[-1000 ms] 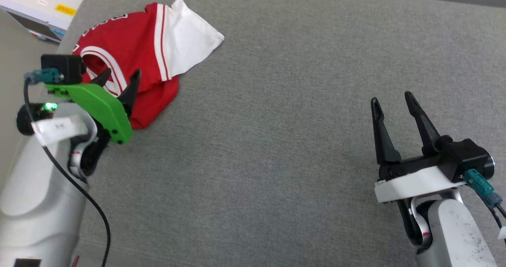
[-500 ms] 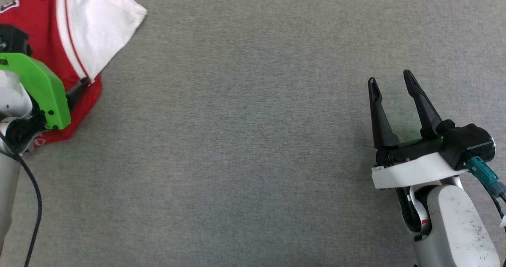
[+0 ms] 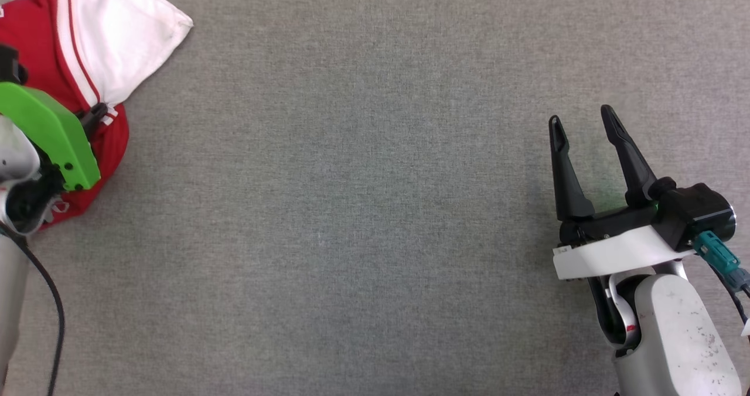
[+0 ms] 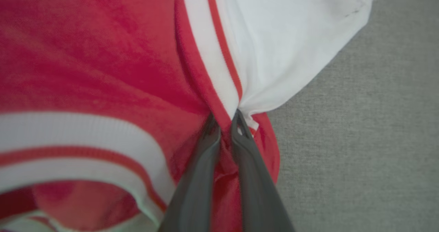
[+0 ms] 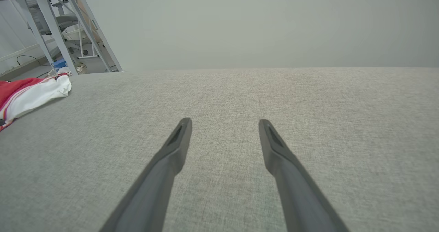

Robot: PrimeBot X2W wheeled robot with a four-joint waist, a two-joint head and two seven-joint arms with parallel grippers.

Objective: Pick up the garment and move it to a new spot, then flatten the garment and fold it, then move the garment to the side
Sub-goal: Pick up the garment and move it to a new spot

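Observation:
The garment (image 3: 111, 27), a red jersey with a white sleeve and striped trim, lies bunched at the far left of the grey surface (image 3: 363, 197). My left gripper (image 4: 224, 120) is shut on a fold of the garment (image 4: 103, 64) where the striped armhole trim meets the white sleeve. In the head view its green mount (image 3: 50, 135) covers most of the fingers. My right gripper (image 3: 583, 126) hovers open and empty over the grey surface at the right. From the right wrist, the garment (image 5: 31, 91) lies far off to the left, beyond my open right gripper (image 5: 224, 124).
Grey fabric (image 5: 240, 94) stretches wide between the two arms. Beyond its far left edge stand metal frame legs (image 5: 51, 22) and floor clutter. A black cable (image 3: 50, 302) hangs from my left arm.
My left gripper has closed on the garment at the sleeve seam. The head camera shifted, so the garment now sits at the picture's left edge. My right gripper stays open but has moved.

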